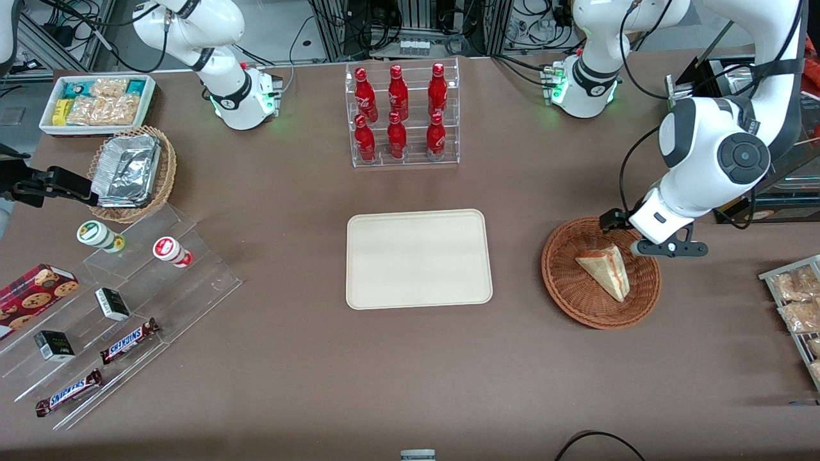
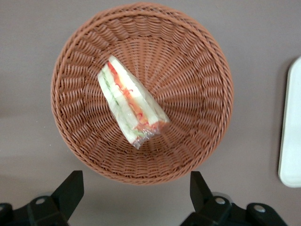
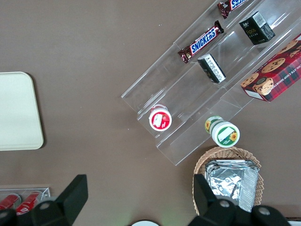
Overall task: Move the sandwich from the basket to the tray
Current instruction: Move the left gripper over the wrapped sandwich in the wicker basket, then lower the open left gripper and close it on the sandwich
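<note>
Looking down, we see the pale triangular wrapped sandwich (image 2: 130,105) lying in the round reddish-brown wicker basket (image 2: 84,52), at three o'clock from the cream rectangular tray (image 1: 419,258). The left gripper (image 2: 136,195) hovers above the basket's rim, jaws spread wide, empty.

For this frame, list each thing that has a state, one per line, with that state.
sandwich: lying in the basket, wrapped, not gripped.
basket: holds only the sandwich.
tray: flat on the table, nothing on it.
gripper: open, above the basket's rim, touching nothing.
red bottles: six, upright in the clear rack.
foil containers: stacked in the tan basket.
</note>
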